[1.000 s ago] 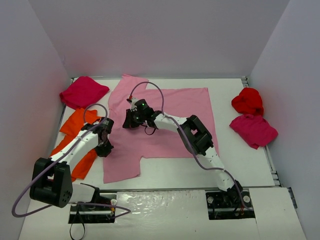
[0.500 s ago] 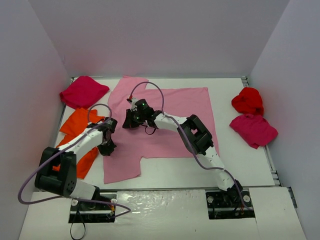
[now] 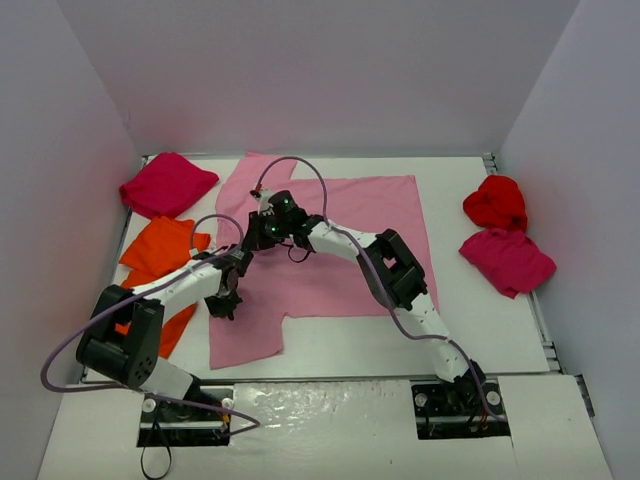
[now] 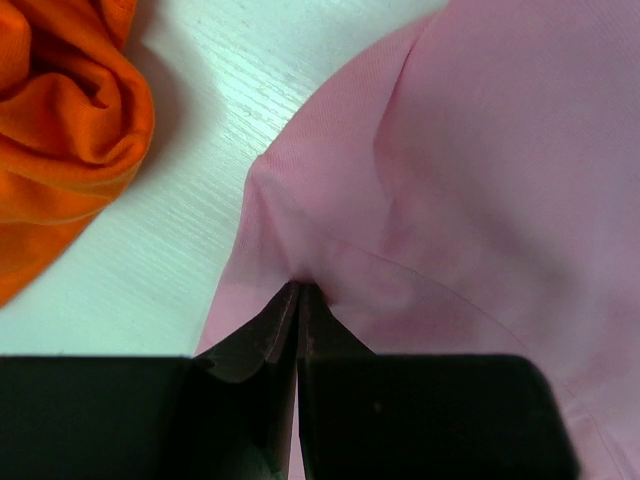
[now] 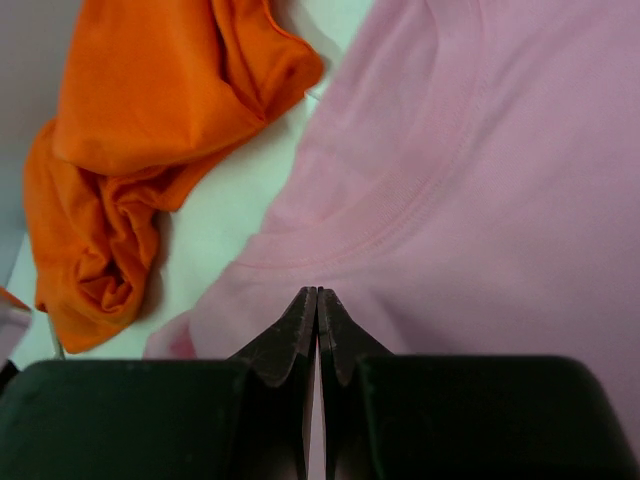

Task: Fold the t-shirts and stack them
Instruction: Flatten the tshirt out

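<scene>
Pink tee [image 3: 370,205] pinched: L end effector [image 4: 298,292] at edge, R [image 5: 317,293] at collar.

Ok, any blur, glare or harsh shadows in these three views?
Top external: even, soft light, some glare on the shiny front strip, only faint shadows on the table, all sharp. Left wrist: pink t-shirt crisp, black fingers underexposed. Right wrist: collar seam sharp, fingers likewise dark, orange t-shirt shaded in its folds.

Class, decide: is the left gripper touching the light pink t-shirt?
Touching. The left wrist view shows the left gripper shut on a puckered fold of the pink t-shirt, creases running to its tips.
</scene>
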### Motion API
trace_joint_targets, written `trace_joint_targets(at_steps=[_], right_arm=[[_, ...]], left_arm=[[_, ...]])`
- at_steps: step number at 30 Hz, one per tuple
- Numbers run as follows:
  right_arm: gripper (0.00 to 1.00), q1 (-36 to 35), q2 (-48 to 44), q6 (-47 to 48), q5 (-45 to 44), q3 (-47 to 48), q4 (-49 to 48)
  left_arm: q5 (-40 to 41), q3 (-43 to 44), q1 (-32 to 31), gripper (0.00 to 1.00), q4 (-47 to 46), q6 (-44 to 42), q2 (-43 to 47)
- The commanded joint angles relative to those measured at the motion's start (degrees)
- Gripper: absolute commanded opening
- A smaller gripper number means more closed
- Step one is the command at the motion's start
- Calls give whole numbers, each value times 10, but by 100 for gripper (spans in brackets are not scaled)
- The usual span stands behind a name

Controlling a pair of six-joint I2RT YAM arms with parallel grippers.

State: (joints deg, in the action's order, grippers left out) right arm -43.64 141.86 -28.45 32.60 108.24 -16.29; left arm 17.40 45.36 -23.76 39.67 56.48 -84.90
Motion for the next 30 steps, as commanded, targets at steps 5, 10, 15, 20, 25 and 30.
trace_joint_targets(at_steps=[5, 10, 15, 20, 25, 30], right_arm=[[0, 4, 19, -67, 101, 141, -107], [0, 0, 68, -230, 169, 114, -285], [0, -14, 51, -244, 164, 32, -333], [0, -39, 48, -185, 152, 10, -274], [0, -57, 72, -157, 146, 30, -232], [0, -51, 109, -158, 138, 80, -210]], left_arm=[[-20, -46, -7, 0, 46, 37, 57], [-15, -36, -7, 0, 70, 38, 80], [-11, -22, -7, 0, 83, 32, 88], [-16, -20, -7, 0, 79, 31, 89], [-21, -23, -7, 0, 81, 31, 94], [-19, -29, -7, 0, 86, 31, 112]])
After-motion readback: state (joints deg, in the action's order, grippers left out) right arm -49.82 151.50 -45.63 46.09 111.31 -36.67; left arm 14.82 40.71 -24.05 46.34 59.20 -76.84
